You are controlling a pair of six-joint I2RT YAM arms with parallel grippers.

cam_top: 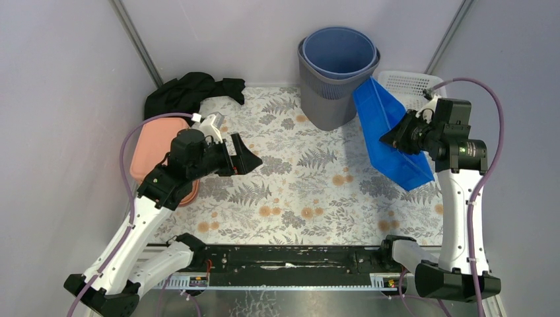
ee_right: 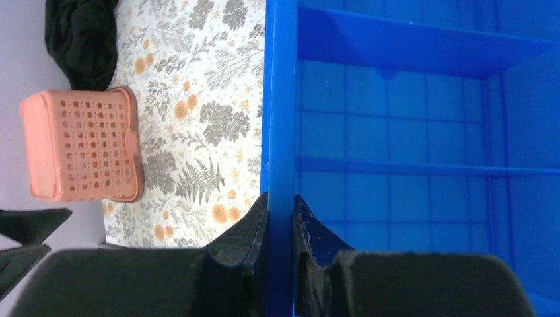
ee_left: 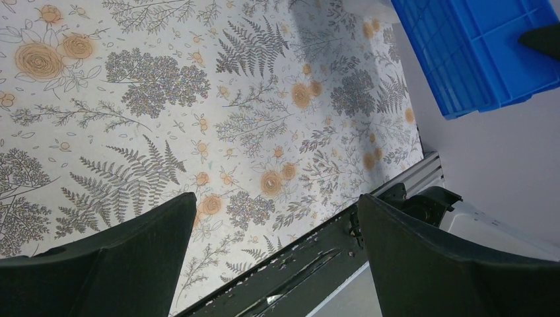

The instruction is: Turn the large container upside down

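Blue container (cam_top: 386, 129) tipped steeply on edge, high end near grey bin (cam_top: 330, 99), white basket (cam_top: 409, 84) behind it. Cannot tell whether its low corner touches the desk (cam_top: 297, 185).

Right fingers (ee_right: 254, 228) pinch the container's wall, one finger each side, ribbed blue face running out past the tips.

Left fingers (cam_top: 245, 158) spread wide, nothing between them, over the floral desk, well apart from the container.

Pink basket (cam_top: 158, 148) behind left fingers, under that arm. Black cloth (cam_top: 191, 92) beyond it.
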